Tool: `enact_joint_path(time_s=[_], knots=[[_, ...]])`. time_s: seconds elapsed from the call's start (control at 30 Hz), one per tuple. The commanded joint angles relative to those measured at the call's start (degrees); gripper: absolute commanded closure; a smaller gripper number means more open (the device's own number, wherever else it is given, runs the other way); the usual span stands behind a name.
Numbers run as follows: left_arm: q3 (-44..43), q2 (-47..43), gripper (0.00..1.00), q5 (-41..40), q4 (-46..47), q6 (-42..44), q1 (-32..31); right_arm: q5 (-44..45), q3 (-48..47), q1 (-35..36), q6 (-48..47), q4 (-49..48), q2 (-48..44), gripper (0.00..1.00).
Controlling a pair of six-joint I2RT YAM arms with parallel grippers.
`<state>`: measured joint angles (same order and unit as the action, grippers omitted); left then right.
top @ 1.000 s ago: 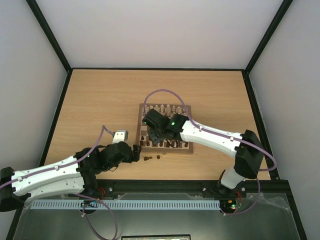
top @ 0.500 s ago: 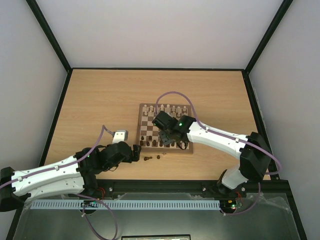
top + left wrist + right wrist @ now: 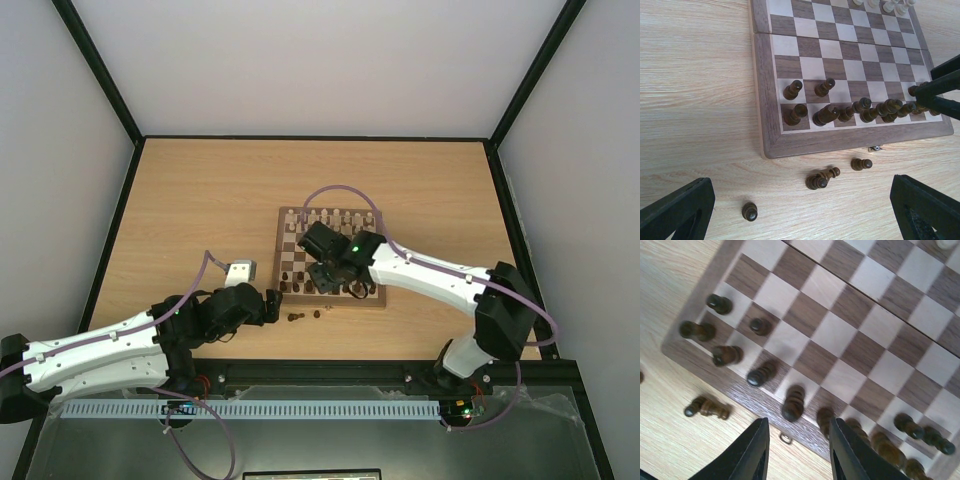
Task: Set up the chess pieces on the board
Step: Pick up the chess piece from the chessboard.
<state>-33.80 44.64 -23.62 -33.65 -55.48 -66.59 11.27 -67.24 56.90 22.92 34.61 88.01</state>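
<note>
The board lies mid-table. Dark brown chess pieces stand in its two near rows, some leaning. Several dark pieces lie off the board on the table: one upright, two touching, one on its side. In the top view they sit just below the board's near left corner. My left gripper is open wide and empty, low over these loose pieces. My right gripper is open and empty, above the board's near edge over a dark piece. Its fingers show in the left wrist view.
Pale cream pieces stand along the board's far row, also in the left wrist view. A small metal clasp sticks out of the board's near edge. Black frame edges rim the wooden table.
My right gripper swung right along the board's near rows, then came back a little to the left. The left arm and the loose pieces have not moved.
</note>
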Motion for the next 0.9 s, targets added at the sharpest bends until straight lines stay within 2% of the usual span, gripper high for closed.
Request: enact_joint_path(time_s=[0.0, 0.37, 0.6, 0.87], knots=[[-1.13, -0.32, 0.01, -1.67, -0.55, 0.39, -0.3, -1.53, -3.87, 1.58, -2.4, 1.01, 4.15, 0.66], [-2.39, -2.78, 0.01, -1.87, -2.52, 0.24, -0.28, -2.72, -7.51, 2.09, -3.98, 1.8, 10.21, 0.64], [-2.8, -3.8, 0.01, -2.12, -3.22, 0.16, -0.22, -2.78, -8.22, 2.16, -4.43, 1.7, 12.19, 0.65], [-2.77, -4.3, 0.01, -2.38, -3.53, 0.05, -0.3, -3.19, -9.24, 2.16, -4.71, 1.34, 14.1, 0.72]])
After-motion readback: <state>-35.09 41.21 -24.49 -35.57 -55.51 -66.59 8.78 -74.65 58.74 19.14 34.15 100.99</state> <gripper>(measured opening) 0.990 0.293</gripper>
